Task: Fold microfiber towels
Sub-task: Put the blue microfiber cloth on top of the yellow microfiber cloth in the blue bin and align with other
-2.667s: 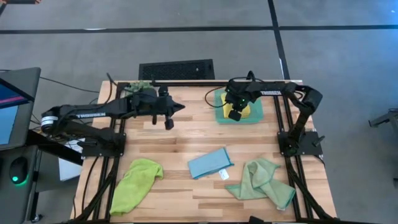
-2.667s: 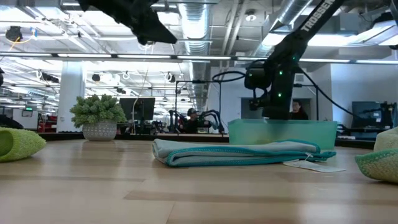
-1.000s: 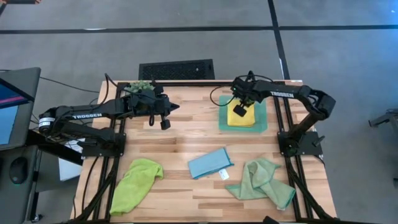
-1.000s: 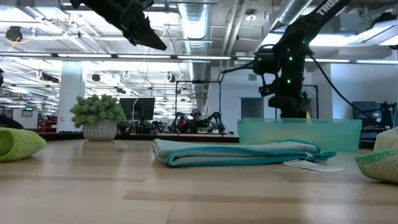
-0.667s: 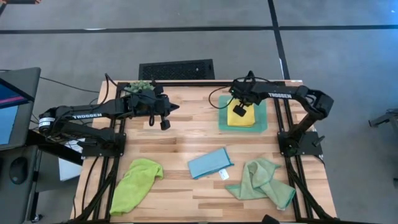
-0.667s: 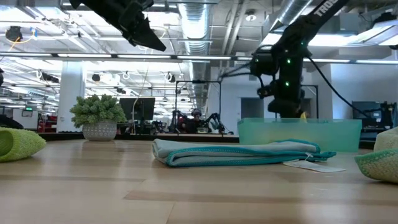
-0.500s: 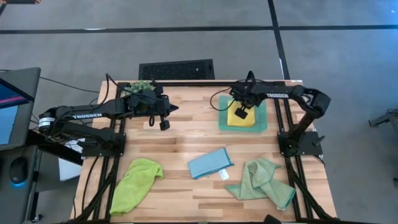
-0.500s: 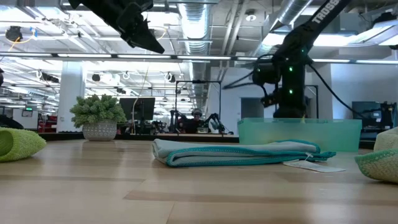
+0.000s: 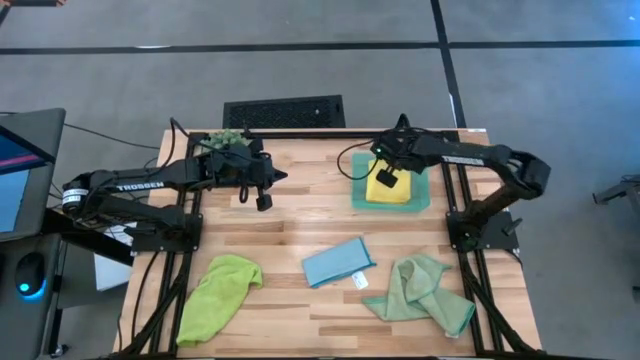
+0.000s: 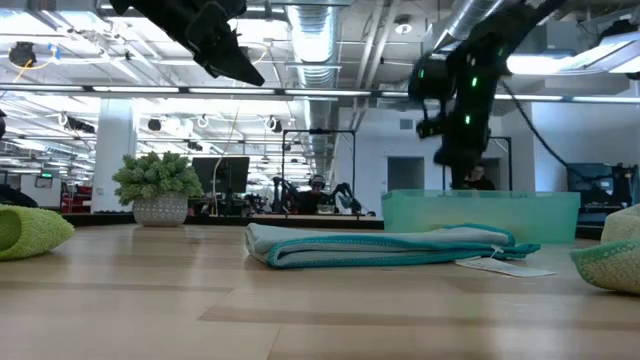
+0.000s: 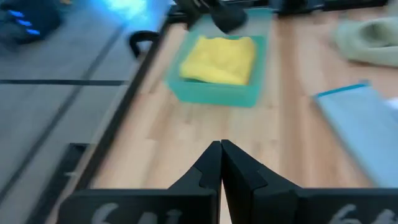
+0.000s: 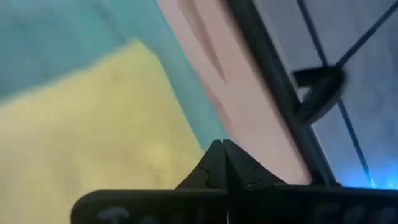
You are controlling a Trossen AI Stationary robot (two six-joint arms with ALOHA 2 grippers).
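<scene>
The yellow towel (image 9: 392,189) lies folded inside the teal tray (image 9: 357,197), which sits at about one o'clock on the wooden table (image 9: 280,225), near the far edge. The right gripper (image 9: 383,168) hangs over the far-left part of the tray, its two dark fingers (image 12: 217,163) pressed tip to tip with nothing between them; in its own wrist view they point at the towel's edge and the tray wall.

The light blue towel (image 9: 338,262) lies folded flat at roughly six o'clock from the table's centre, a small white tag (image 9: 360,282) just beside its near-right corner. In the low view it shows as a flat folded stack (image 10: 385,246) in front of the tray (image 10: 480,212). The pale sage green towel (image 9: 422,292) sits crumpled at about five o'clock, near the front right corner. The lime green towel (image 9: 217,295) is bunched at about seven o'clock, near the front left.

The left gripper (image 9: 262,186) waits above the table at about eleven o'clock, jaws closed together and empty, well apart from every towel. Just behind the left arm, at the far edge, stands a small green plant (image 9: 222,138) in a pot (image 10: 160,210).
</scene>
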